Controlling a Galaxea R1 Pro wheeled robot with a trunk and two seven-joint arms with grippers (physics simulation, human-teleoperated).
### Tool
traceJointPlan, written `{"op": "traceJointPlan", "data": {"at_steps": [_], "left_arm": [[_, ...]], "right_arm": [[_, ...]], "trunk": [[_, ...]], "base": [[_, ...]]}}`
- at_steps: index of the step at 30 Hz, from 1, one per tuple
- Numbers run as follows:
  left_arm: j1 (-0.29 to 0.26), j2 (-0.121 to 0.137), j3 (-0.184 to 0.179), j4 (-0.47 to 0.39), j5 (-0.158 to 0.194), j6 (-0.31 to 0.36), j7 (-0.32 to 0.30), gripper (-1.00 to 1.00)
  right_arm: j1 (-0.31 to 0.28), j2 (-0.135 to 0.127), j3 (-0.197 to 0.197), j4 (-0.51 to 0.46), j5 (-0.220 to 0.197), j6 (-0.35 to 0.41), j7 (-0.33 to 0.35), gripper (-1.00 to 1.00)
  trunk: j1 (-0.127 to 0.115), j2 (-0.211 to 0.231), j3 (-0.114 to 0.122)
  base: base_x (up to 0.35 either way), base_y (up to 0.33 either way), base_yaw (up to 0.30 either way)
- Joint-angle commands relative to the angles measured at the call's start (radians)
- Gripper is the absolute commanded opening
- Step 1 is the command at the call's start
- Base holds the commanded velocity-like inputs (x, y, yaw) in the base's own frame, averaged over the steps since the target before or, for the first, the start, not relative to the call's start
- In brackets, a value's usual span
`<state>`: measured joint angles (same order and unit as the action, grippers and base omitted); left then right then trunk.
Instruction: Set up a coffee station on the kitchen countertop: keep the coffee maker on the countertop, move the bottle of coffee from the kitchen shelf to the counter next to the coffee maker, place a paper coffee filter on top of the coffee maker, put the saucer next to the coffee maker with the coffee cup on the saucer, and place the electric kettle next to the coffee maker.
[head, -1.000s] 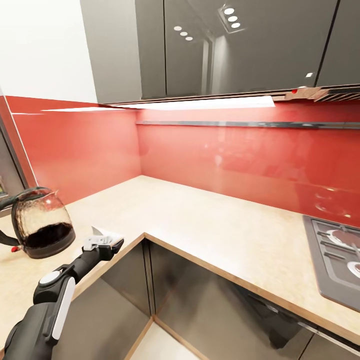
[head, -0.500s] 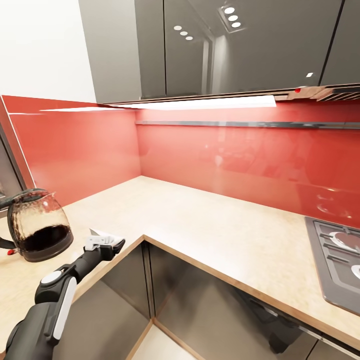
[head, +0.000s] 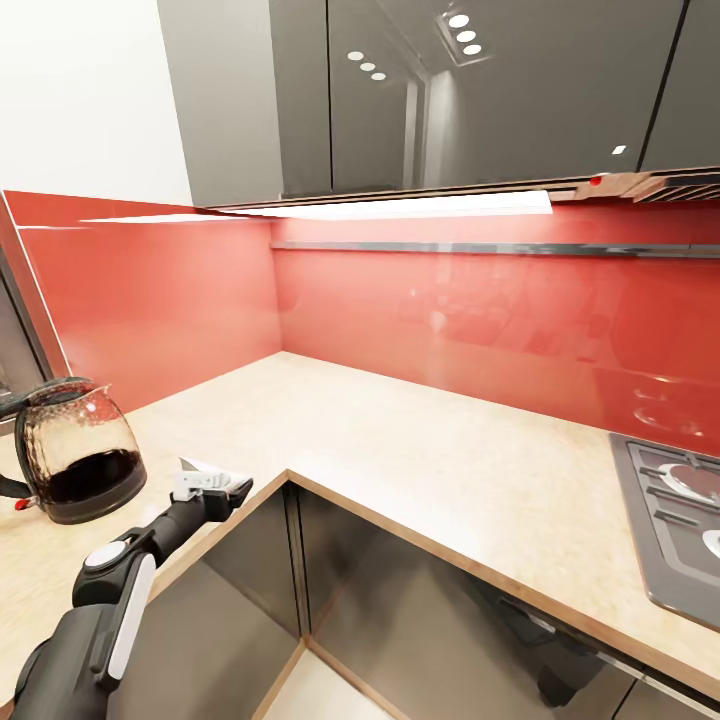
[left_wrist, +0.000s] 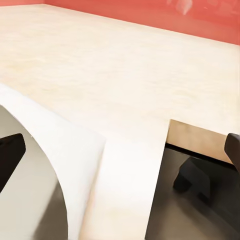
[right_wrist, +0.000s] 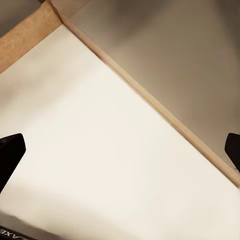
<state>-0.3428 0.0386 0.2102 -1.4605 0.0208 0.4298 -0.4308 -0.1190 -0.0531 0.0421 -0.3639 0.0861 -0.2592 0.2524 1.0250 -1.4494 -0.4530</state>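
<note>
Open beside paper coffee filter, left end effector.

Open room is offered by the long light wood kitchen countertop through its corner and along the glossy red backsplash. At its left end the way is blocked by the rounded, partly see-through dark electric kettle; at its right end, by the dark grey gas hob. Overhead passage is limited by the glossy grey wall cabinets.
</note>
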Motion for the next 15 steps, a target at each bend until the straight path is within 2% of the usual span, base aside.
{"op": "traceJointPlan", "data": {"at_steps": [1, 15], "left_arm": [[-0.001, 0.000, 0.001, -0.001, 0.002, 0.008, -0.005, 1.00], [-0.001, -0.001, -0.002, 0.000, 0.002, 0.012, -0.003, 1.00]], "right_arm": [[-0.001, -0.001, 0.002, 0.000, 0.009, -0.004, -0.002, 1.00], [-0.001, -0.001, 0.002, 0.000, 0.009, -0.004, -0.002, 1.00]], "trunk": [[0.000, -0.001, -0.001], [0.000, -0.001, -0.001]], "base": [[0.000, 0.000, 0.000], [0.000, 0.000, 0.000]]}}
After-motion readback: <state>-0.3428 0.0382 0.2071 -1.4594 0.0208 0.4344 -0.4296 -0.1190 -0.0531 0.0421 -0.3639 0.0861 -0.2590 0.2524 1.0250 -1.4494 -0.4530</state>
